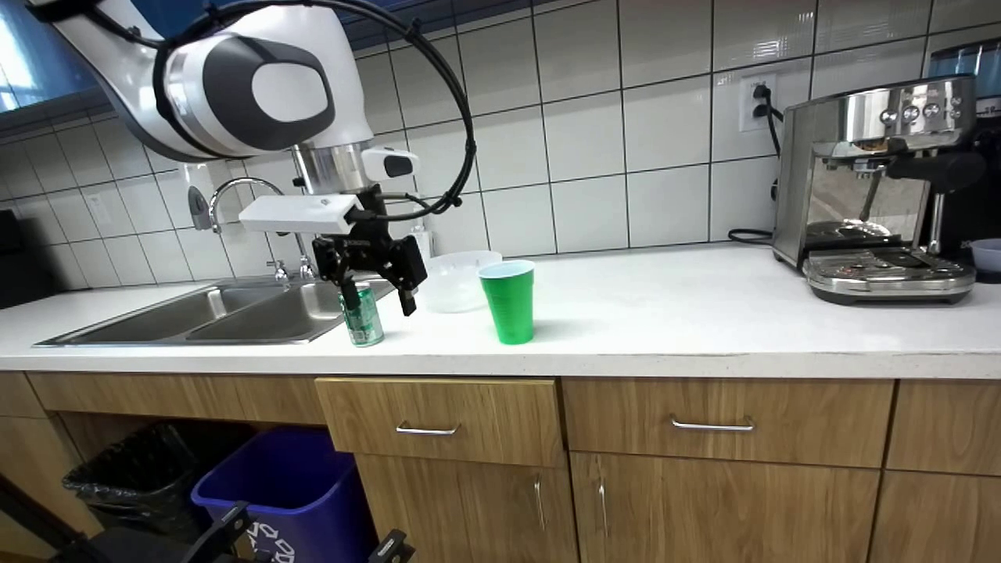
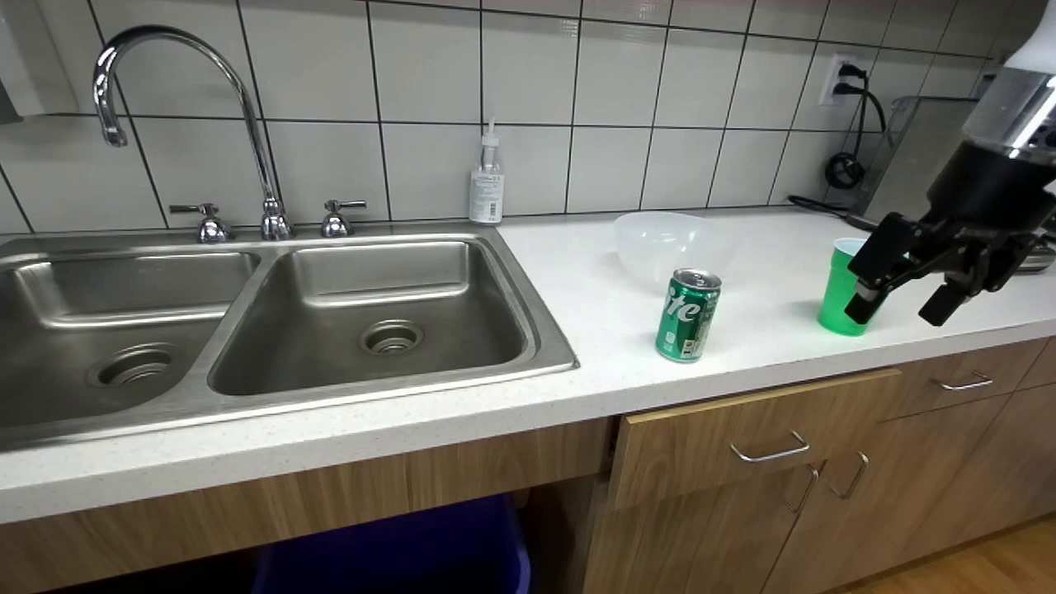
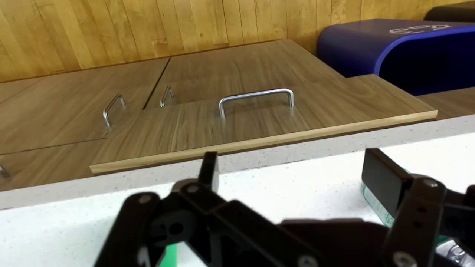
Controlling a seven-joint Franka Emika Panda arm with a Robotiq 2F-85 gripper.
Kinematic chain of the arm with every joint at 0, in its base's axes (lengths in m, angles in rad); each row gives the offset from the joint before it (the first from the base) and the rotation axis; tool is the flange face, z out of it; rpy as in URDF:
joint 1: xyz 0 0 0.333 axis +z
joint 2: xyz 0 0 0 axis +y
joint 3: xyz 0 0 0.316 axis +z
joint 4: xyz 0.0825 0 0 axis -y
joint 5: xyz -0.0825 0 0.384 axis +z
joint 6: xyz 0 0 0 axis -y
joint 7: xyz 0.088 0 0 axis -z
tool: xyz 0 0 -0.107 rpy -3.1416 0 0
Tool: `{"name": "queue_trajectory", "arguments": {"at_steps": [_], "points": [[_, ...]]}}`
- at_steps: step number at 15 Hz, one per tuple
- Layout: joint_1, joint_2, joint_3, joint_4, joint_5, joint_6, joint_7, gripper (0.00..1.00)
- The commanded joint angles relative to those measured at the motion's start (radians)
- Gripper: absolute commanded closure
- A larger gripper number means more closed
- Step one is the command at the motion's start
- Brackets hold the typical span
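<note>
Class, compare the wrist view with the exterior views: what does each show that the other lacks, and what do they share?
Only the wrist view plainly shows screw heads on the gripper and the lower edge of the cabinet door under the slightly open drawer.

Only the exterior views show the robot arm, sink, faucet, tiled wall, clear bowl and espresso machine.

Shared: the open gripper, counter, green can, drawer, blue bin, green cup (a sliver in the wrist view) and wood floor (a corner in an exterior view).
</note>
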Motion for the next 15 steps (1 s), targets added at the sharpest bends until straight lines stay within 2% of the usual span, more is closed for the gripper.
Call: {"name": "queue_trajectory", "arguments": {"at_steps": [1,4,5,15], "points": [[0.019,-0.058,-0.039,0.032,-0.048,-0.134,0.002,0.0],[0.021,-0.065,-0.053,0.054,-0.055,-0.199,-0.001,0.0],[0.027,-0.043,-0.052,0.034,-0.044,-0.134,0.008,0.0],[0.028,-0.046,-0.058,0.043,-0.047,-0.16,0.007,0.0]]}}
